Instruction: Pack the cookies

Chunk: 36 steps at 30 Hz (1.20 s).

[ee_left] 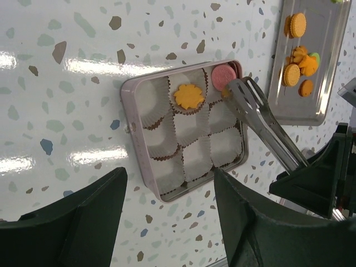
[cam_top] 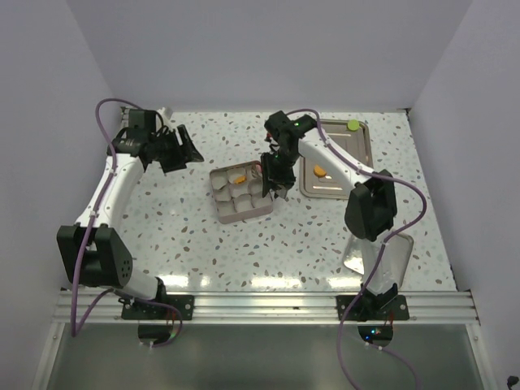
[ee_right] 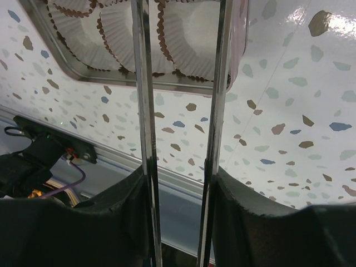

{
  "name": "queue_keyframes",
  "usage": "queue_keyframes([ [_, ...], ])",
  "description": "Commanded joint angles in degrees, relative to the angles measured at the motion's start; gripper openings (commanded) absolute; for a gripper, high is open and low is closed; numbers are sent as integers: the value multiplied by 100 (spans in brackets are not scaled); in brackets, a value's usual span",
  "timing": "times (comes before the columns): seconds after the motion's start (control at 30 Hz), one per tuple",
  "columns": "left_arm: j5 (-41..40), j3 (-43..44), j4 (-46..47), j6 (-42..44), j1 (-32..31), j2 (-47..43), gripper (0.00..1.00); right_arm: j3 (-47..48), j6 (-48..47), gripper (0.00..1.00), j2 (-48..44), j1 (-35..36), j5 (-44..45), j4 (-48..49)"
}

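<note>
White speckled terrazzo table, plain pale walls on three sides. Cookies: flat round discs, mostly orange. Yellow flower-shaped cookie and pink cookie sit in paper cups in the pink tin; the rest lie on the metal tray right of it. Right gripper clamps tongs, tips apart over the tin. Left gripper fingers apart, empty.

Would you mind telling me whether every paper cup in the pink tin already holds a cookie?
No. In the left wrist view only two cups of the pink tin are filled, by the yellow flower cookie and the pink cookie; the other paper cups show white.
</note>
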Motion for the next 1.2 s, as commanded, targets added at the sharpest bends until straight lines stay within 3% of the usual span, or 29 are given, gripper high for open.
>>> queue_keyframes([
  [0.0,109,51,59,136,44,-211,69,241,13,43,-160,23,37,-81],
  [0.53,-14,59,50,-74,44,-334,70,558,-250,39,-906,-521,230,-616],
  [0.83,-49,174,-3,-128,44,-325,72,-347,-769,39,-1855,-1233,633,-819],
  [1.03,-400,156,-248,92,44,-369,85,-1515,-743,41,-2549,-1347,1100,-609],
  [1.1,-646,69,-311,92,44,-413,100,-1928,-726,41,-2778,-1426,1117,-494],
  [1.17,-944,-63,-136,-13,53,-570,100,-2201,-734,41,-2927,-1531,1135,-467],
])
